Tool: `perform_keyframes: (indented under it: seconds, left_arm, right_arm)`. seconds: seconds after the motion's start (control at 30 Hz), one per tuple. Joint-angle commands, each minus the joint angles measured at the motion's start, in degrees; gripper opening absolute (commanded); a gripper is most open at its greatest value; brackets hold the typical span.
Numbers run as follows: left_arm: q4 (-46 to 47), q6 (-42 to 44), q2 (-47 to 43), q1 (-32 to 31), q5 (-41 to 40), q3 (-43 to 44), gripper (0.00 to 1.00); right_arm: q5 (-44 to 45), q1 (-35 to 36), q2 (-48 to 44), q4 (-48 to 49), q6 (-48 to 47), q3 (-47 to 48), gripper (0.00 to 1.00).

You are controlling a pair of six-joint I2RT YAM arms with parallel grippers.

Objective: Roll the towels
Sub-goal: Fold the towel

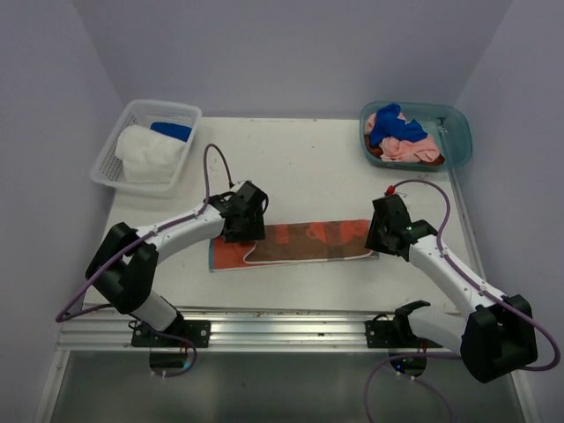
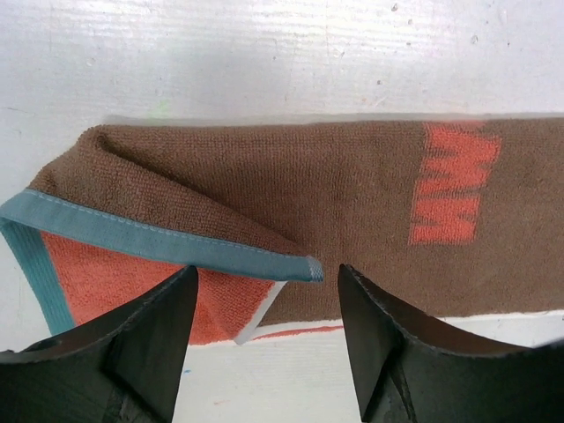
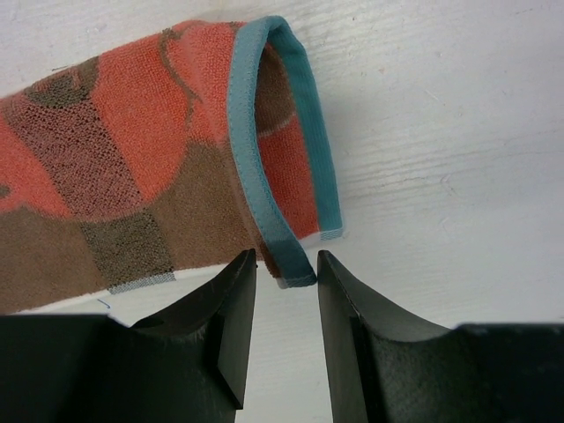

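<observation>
On the table [image 1: 308, 159] the left gripper [image 2: 266, 273] hangs spread over the brown towel [image 2: 352, 194]; the right gripper [image 3: 286, 257] flanks its teal hem [image 3: 249, 132], grip unclear.

Light is even and diffuse, falling from overhead. The white table [image 1: 308, 159] reads bright, with no blown glare. Shadows are soft: faint patches lie beneath both arms in the top view, and a thin dark line runs along the far edge of the brown towel [image 2: 308, 176]. Terry weave is sharp in both wrist views. The near fingers [image 3: 220, 352] are dark and slightly soft. No motion blur is noted.
</observation>
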Motion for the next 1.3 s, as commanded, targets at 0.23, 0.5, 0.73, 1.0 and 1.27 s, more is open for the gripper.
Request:
perform_keyframes:
  seconds: [0.23,0.5,0.73,1.0,1.27]
  left_arm:
    - [0.82,-2.6,3.05,-0.19,-4.4,2.88,0.55]
    - [0.11,-2.34,1.47,-0.19,-4.67,2.53,0.2]
    - [-1.99,-0.85,-3.7,-0.19,-6.42,1.3,0.0]
    - [-3.85,-0.93,-8.28,-0.1,-7.22,-0.98,0.0]
    - [0.54,-1.46,-8.64,-0.19,-2.22,-2.13,0.24]
  right_arm:
    - [-0.16,-0.22,-1.08,0.31,-0.61,1.27,0.38]
    - [-0.07,-0.22,-1.43,0.13,-0.61,1.54,0.38]
    - [-0.07,-0.22,-1.43,0.48,-0.61,1.27,0.38]
    - [-0.16,-0.22,-1.96,0.57,-0.96,0.75,0.38]
    - [-0.77,-0.22,-2.57,0.75,-0.79,0.39,0.38]
